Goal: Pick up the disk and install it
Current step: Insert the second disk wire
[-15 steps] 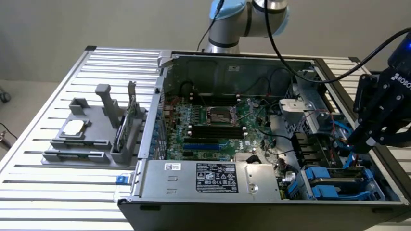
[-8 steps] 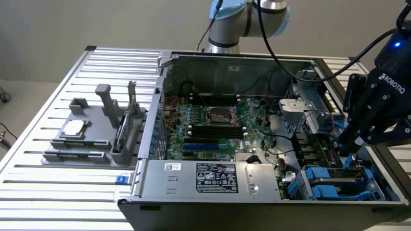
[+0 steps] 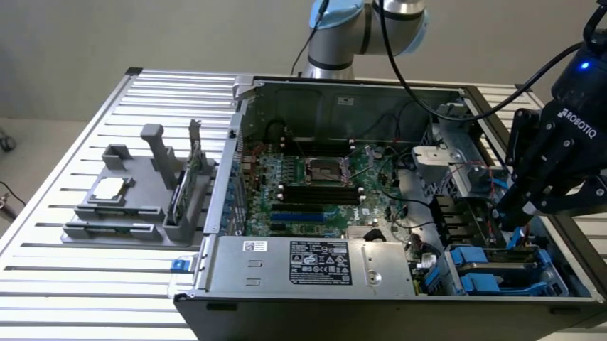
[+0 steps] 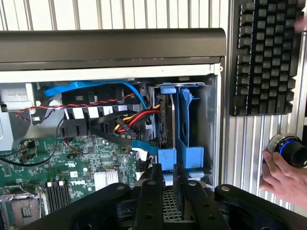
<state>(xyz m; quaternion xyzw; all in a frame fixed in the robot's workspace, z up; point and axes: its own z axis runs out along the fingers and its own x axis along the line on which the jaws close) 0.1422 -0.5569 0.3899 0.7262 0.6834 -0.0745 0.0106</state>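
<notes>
The disk (image 4: 168, 120) stands on edge in the drive bay (image 4: 201, 120) at a corner of the open computer case. Its dark edge is framed by the blue carrier (image 4: 166, 158). My gripper (image 4: 167, 167) is right over it. Its two black fingers (image 4: 152, 191) stand narrowly apart, with the carrier's near end between their tips, not shut on it. In the exterior view the gripper (image 3: 507, 219) hangs over the blue bay (image 3: 493, 273) at the case's front corner, on the exterior view's right.
Red, yellow and black cables (image 4: 134, 120) and a blue cable (image 4: 96, 88) crowd beside the bay. A keyboard (image 4: 264, 57) lies outside the case, and a hand (image 4: 283, 175) rests at a knob (image 4: 290, 149). A grey fixture (image 3: 124, 206) holds a silver chip (image 3: 109, 188) and a green card (image 3: 195, 170).
</notes>
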